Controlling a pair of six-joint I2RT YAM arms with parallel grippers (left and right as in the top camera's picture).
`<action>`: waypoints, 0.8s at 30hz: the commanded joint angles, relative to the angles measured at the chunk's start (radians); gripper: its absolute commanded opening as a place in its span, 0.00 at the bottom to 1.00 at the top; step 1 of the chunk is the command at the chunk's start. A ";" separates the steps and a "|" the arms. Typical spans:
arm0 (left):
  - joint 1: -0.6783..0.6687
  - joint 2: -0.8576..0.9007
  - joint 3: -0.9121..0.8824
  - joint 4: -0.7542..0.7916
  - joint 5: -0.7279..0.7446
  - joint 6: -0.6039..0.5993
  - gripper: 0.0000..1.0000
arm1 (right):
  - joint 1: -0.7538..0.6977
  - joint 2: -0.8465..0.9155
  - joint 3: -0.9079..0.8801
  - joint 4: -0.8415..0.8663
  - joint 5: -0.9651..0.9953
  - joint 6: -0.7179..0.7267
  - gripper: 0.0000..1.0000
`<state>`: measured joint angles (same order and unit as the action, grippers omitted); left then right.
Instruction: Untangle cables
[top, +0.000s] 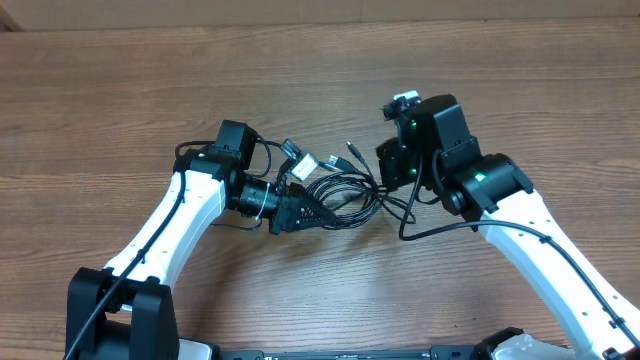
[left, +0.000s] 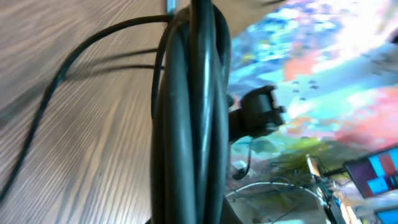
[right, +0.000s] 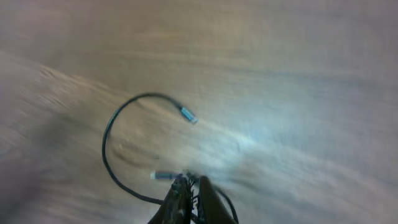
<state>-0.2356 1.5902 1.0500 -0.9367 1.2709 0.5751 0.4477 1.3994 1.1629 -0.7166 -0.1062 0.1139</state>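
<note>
wooden tabletop (top: 320, 60) is lying bare around the cables (top: 345, 190), which are hanging knotted above the table between my arms. my left pincer (top: 300, 212) is clenching the bundle, seemingly to anchor it. my right pincer (right: 189, 186) is looking pinched onto one strand, probably for drawing it free.

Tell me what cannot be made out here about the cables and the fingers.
Overhead: the tangle of thin black flexible cables partly covers the left fingers; open or shut is unclear.
Left wrist: the blurred cables cover the middle of the view, hiding the fingers.
Right wrist: the right fingers are blurred and cut off by the bottom edge.
</note>
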 joint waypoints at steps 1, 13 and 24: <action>-0.001 0.000 0.017 -0.001 0.159 0.159 0.04 | 0.003 0.023 0.008 -0.033 -0.011 0.021 0.05; -0.001 0.000 0.017 0.003 -0.100 0.215 0.04 | 0.002 -0.137 0.070 0.001 -0.170 0.007 0.99; -0.001 0.000 0.017 0.045 -0.076 0.233 0.04 | 0.016 -0.131 0.067 -0.010 -0.317 -0.087 0.98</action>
<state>-0.2352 1.5902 1.0500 -0.8963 1.1538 0.7662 0.4492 1.2621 1.2148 -0.7261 -0.3714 0.0784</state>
